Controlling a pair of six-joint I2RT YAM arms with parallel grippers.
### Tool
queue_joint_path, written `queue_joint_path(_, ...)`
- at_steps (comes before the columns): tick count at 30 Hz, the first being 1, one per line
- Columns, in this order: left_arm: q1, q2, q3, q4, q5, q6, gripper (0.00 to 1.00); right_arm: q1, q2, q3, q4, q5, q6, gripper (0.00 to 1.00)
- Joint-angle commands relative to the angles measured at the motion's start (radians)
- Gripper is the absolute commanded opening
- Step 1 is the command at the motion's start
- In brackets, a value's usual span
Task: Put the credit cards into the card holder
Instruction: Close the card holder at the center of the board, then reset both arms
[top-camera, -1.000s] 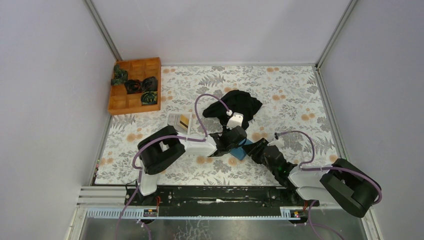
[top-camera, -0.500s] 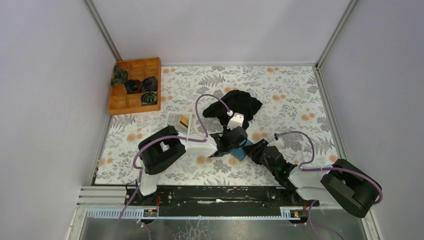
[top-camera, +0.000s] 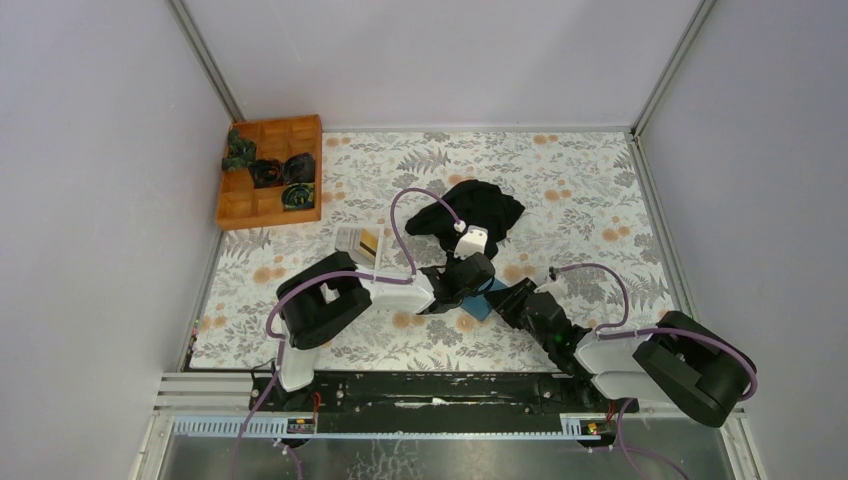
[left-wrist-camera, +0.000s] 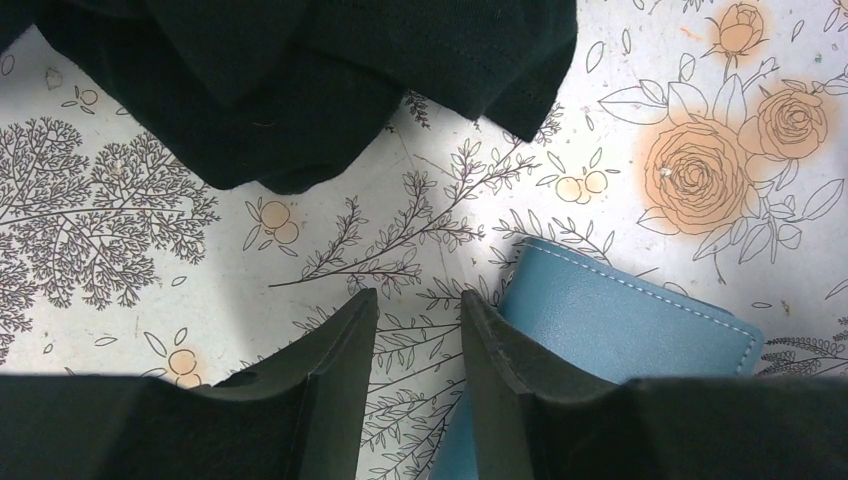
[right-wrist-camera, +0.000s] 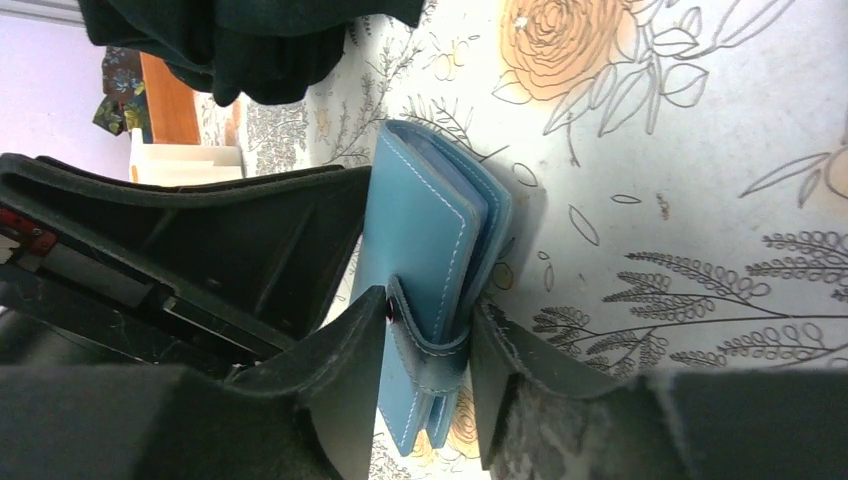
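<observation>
The teal card holder (top-camera: 487, 298) lies closed on the floral tablecloth between the two arms. My right gripper (right-wrist-camera: 428, 305) is shut on the card holder (right-wrist-camera: 425, 240), one finger on each face at its strap end. My left gripper (left-wrist-camera: 417, 300) stands open just left of it, with only tablecloth between the fingers. Its right finger sits against the edge of the card holder (left-wrist-camera: 620, 330). A white tray (top-camera: 356, 243) further left holds thin pale and dark things, probably the credit cards; I cannot make them out clearly.
A crumpled black cloth (top-camera: 475, 210) lies just behind the grippers, close to the left gripper's tips (left-wrist-camera: 300, 80). A wooden compartment box (top-camera: 262, 205) with dark bundles sits at the back left. Grey walls close in the table on three sides.
The right gripper's jaws have closed in on the card holder, and the right arm has shifted slightly left. The left arm has not moved.
</observation>
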Motion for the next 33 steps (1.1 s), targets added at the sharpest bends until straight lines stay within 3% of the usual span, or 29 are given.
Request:
queue_joint_path(1, -0.023, 0.065, -0.027, -0.116, 0.078, -0.01, 0.44, 0.015, -0.009, -0.014, 0.005, 0.015, -0.024, 0.47)
queue_joint_path(5, -0.011, 0.027, -0.035, -0.127, 0.044, -0.02, 0.5, 0.015, -0.103, 0.038, -0.148, 0.04, -0.085, 0.59)
queue_joint_path(15, 0.014, -0.167, -0.145, -0.062, -0.057, -0.053, 0.71, 0.015, -0.215, 0.158, -0.424, 0.114, -0.214, 0.66)
queue_joint_path(22, 0.014, -0.385, -0.297, 0.085, -0.073, -0.039, 0.75, 0.014, -0.227, 0.25, -0.561, 0.166, -0.33, 0.77)
queue_joint_path(33, -0.044, -0.649, -0.386, 0.143, -0.204, 0.053, 0.85, 0.014, -0.229, 0.426, -0.772, 0.32, -0.565, 0.9)
